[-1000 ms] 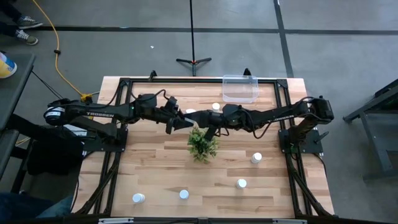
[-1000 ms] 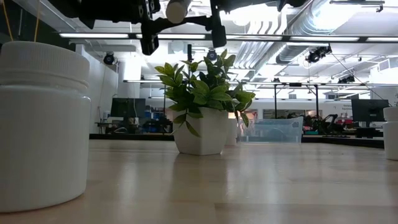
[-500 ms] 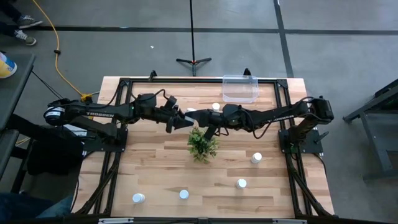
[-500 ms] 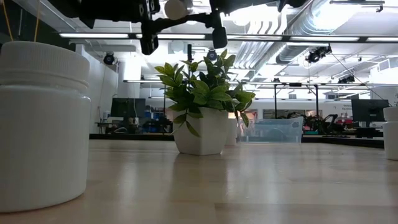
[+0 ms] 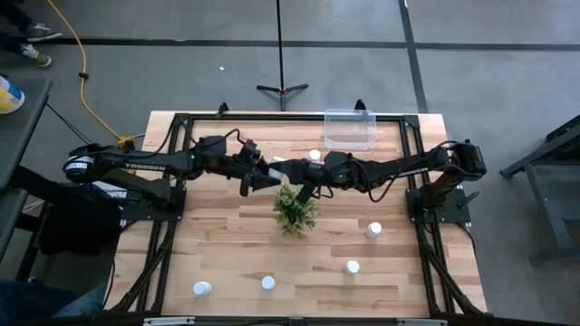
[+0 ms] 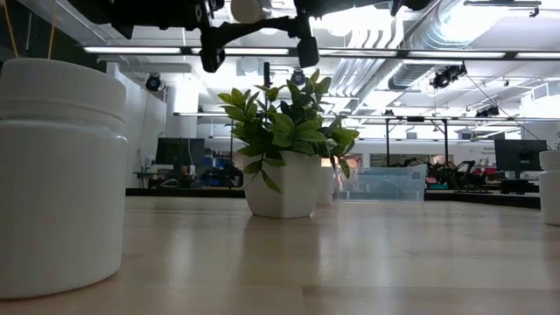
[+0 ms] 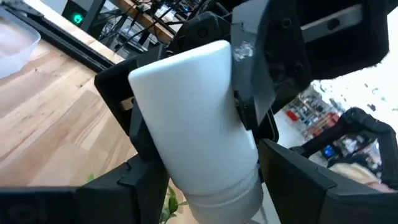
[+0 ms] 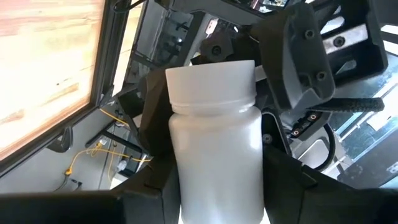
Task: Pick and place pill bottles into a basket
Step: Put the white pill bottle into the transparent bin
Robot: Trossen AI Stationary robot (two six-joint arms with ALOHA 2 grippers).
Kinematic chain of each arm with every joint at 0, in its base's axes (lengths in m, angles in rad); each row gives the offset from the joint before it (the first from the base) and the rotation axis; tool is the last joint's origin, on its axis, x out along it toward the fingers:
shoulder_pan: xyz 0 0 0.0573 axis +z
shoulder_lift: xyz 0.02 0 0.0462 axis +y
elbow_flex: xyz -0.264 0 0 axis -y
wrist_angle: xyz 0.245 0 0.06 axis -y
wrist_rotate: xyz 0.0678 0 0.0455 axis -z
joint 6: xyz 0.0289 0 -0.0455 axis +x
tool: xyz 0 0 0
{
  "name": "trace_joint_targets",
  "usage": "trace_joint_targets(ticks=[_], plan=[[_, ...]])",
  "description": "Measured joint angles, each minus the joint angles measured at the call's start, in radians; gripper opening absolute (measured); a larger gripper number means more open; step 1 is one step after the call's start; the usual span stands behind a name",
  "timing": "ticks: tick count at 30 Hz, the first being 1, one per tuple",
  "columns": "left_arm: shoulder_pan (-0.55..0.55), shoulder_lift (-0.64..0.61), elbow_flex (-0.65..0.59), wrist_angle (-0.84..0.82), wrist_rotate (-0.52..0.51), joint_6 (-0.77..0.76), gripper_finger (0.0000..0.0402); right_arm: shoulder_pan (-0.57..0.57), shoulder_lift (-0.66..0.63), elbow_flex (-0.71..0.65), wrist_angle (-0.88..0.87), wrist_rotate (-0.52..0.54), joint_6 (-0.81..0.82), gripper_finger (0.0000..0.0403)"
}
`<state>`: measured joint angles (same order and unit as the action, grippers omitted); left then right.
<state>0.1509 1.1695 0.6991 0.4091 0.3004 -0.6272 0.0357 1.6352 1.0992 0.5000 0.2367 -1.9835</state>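
Nearest the low camera, one pill bottle (image 6: 59, 171) stands upright on the wooden counter (image 6: 350, 262), filling that view's left side; another bottle (image 6: 550, 185) shows partly at its right edge. From above, four bottles stand on the near half of the counter: two close to the front edge on the left (image 5: 201, 289) (image 5: 268, 282), one further right (image 5: 352, 267), and one (image 5: 373, 230) beyond it toward the right arm's base. All four are well apart from the basket.

In the middle of the counter stands a green potted plant (image 5: 295, 209) in a white pot (image 6: 282, 185). Just beyond it, raised above the counter, the two arms meet. The right hand grips, and the left hand (image 5: 264, 174) is letting go of, a single pill bottle (image 5: 281, 164) held in the air between them. The left wrist view shows the bottle (image 7: 199, 118) with dark fingers (image 7: 281, 37) opening at its sides; the right wrist view shows the same bottle (image 8: 214, 140), cap away from that camera, clamped between dark fingers (image 8: 305, 56). In the low view the bottle (image 6: 248, 9) appears at the top, high above the plant.

Further back, another bottle (image 5: 314, 155) stands on the counter. The clear basket (image 5: 350, 129) sits at the far edge, toward the right; it looks empty.
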Motion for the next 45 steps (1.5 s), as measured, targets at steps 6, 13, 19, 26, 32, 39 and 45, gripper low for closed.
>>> trace_joint_targets(ticks=[6, 13, 19, 26, 32, 39, 45], plan=[[0.001, -0.059, 0.000, -0.050, -0.016, 0.096, 0.0275, 0.001, -0.001, 0.002, 0.017, 0.019, 0.001, 0.0157], [0.001, -0.205, 0.003, -0.209, -0.124, 0.218, 0.0274, 0.001, 0.002, -0.002, -0.009, 0.028, 0.020, 0.0157], [0.000, -0.319, 0.002, -0.334, -0.165, 0.393, 0.0201, 0.003, 0.001, -0.003, 0.003, 0.043, 0.105, 0.0157], [0.000, -0.410, 0.002, -0.473, -0.118, 0.510, 0.0023, 0.029, 0.001, -0.002, 0.037, 0.100, 0.243, 0.0157], [0.000, -0.462, -0.080, -0.443, -0.137, 0.575, 0.0055, 0.049, -0.002, -0.001, 0.147, 0.234, 0.394, 0.0157], [-0.001, -0.605, -0.350, -0.164, -0.175, 0.562, 0.0025, 0.084, -0.054, 0.001, 0.194, 0.332, 0.556, 0.0157], [0.000, -0.743, -0.553, -0.034, -0.227, 0.500, 0.0021, 0.111, -0.055, 0.001, 0.172, 0.405, 0.689, 0.0157]])
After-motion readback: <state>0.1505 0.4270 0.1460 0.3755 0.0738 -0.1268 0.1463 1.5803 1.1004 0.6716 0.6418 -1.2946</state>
